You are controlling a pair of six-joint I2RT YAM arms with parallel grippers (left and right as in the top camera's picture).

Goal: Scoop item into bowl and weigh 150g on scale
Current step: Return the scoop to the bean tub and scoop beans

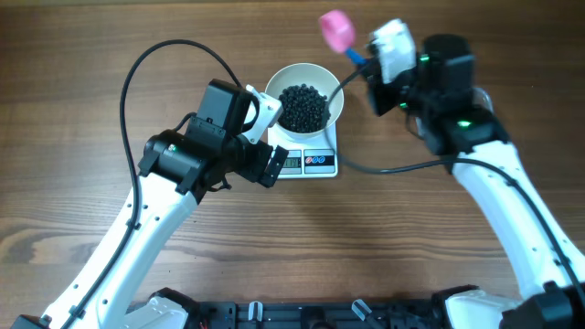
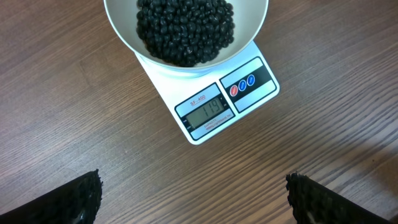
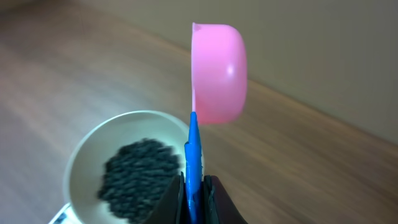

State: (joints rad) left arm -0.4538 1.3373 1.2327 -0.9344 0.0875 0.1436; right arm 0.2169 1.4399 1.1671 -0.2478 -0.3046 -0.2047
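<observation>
- Brown wood-grain worktop [image 1: 73,110] fills the overhead view, with the scale [image 1: 311,163] near its middle.
- On the scale sits the white bowl [image 1: 306,73], covering the platform and leaving only the front strip bare. The black beans [image 1: 303,107] lie heaped inside the bowl.
- At the scale's left edge hangs the left gripper [image 1: 267,139], its jaws spread wide with nothing between them.
- Beyond the scale's back right corner, the right gripper [image 1: 364,66] is clamped on the blue handle [image 1: 355,57] of a pink scoop [image 1: 336,29], held clear of the bowl.
- From the left wrist, the scale lies ahead and skewed. Its grey display [image 2: 205,113] shows digits that look like 119, and the coloured buttons [image 2: 242,85] sit just right of it.
- Both dark fingers [image 2: 68,202] stand far apart at the lower corners of this view, short of the scale and not touching it.
- From the right wrist, the fingers [image 3: 173,200] are pressed together on the blue handle, which rises straight up to the pink scoop, seen side-on.
- Below and left of the scoop, out of focus, the bowl holds the beans. Only a sliver of the scale shows under the bowl's edge.
</observation>
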